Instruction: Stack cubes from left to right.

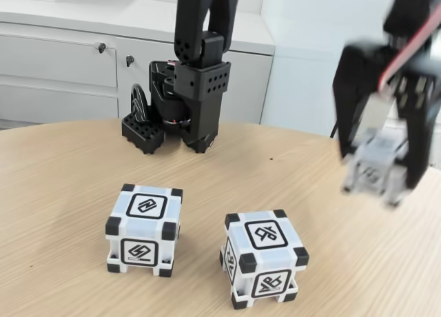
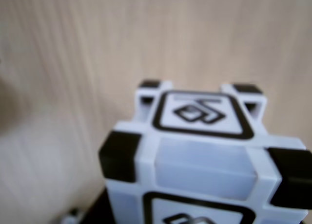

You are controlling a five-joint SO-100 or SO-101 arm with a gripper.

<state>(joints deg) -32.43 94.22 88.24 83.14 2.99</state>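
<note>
Two white cubes with black corners rest on the wooden table in the fixed view: one cube (image 1: 144,229) at the left and another cube (image 1: 263,257) to its right, a small gap between them. At the far right, my black gripper (image 1: 380,174) is shut on a third cube (image 1: 374,164), held above the table and blurred by motion. In the wrist view this held cube (image 2: 204,151) sits very close to the lens, with the wood of the table behind it.
The arm's black base (image 1: 195,96) stands at the back of the round table (image 1: 62,193), with a black toothed block (image 1: 142,133) at its left. White cabinets with locks (image 1: 69,62) run behind. The table's rim curves off at the far right.
</note>
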